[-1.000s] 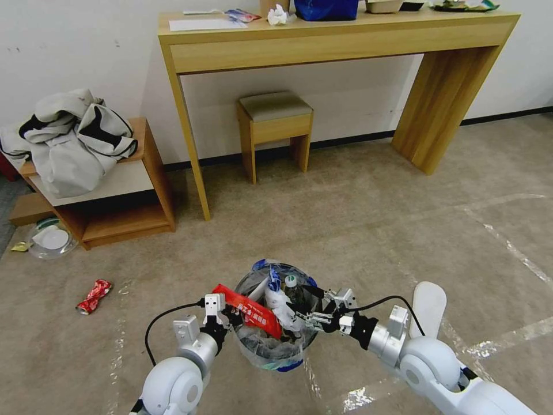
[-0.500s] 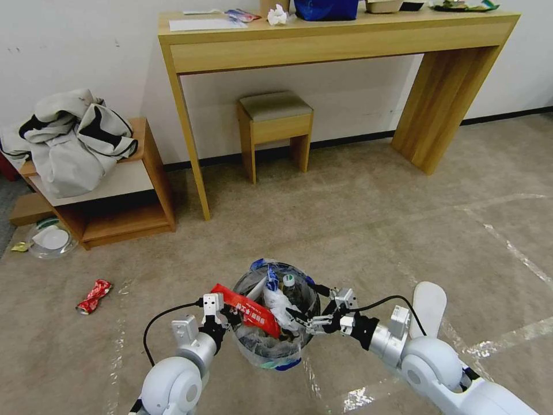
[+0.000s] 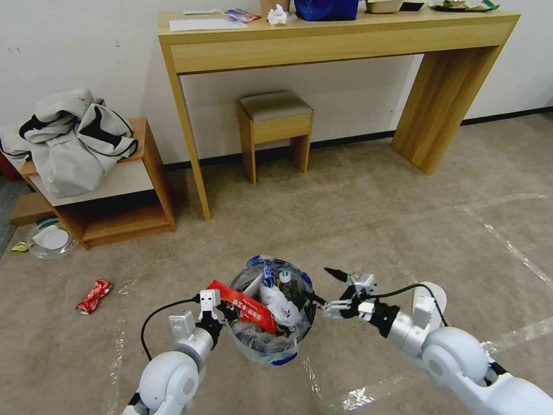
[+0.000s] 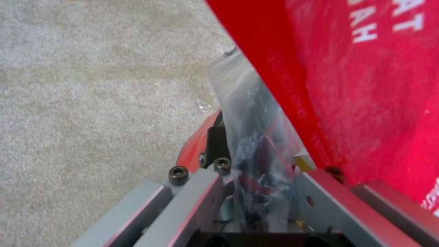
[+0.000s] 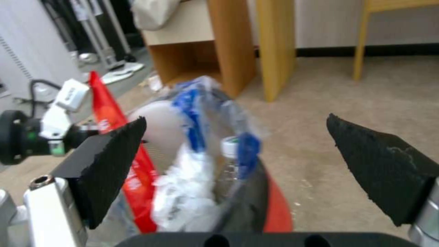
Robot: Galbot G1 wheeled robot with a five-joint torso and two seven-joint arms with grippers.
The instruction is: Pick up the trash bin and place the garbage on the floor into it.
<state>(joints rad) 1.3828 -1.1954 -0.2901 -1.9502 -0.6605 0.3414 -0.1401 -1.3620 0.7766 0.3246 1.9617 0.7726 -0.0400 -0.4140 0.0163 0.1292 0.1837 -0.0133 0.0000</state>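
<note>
Closest in, the left gripper (image 3: 222, 314) is clamped on the near-left rim of the small round blue-and-red trash bin (image 3: 271, 356), the one lined with a crinkled clear plastic bag (image 3: 251, 278). In the left wrist view you can see the bag (image 4: 256, 137) and the rim pinched between the metal fingers (image 4: 215, 144), with the long red snack wrapper (image 4: 366, 85) leaning right over them. The bin sits low and centre in front of the robot, over the beige short-pile carpet floor (image 3: 374, 219); can't tell if it's resting on it or lifted.

Inside the bin: that red wrapper (image 3: 242, 306) sticking out over the left edge, crumpled white tissues (image 3: 279, 305), and a clear bottle with a white cap (image 3: 285, 278).

The right gripper (image 3: 328, 288) is just beside the bin's right rim with its black pads spread wide apart, holding nothing. From the right wrist view the bin (image 5: 270, 202) sits between the two pads (image 5: 109, 161).

Further out on the left, a crushed red can (image 3: 94, 296) lies on the carpet, well apart from the bin. A flat white slipper (image 3: 429, 291) pokes out behind the right arm.

Back against the wall: a low wooden shelf unit (image 3: 144, 190) with a grey-white jacket (image 3: 69, 141) heaped on it, a small wooden stool (image 3: 275, 129), and a long light-wood desk (image 3: 340, 40).
</note>
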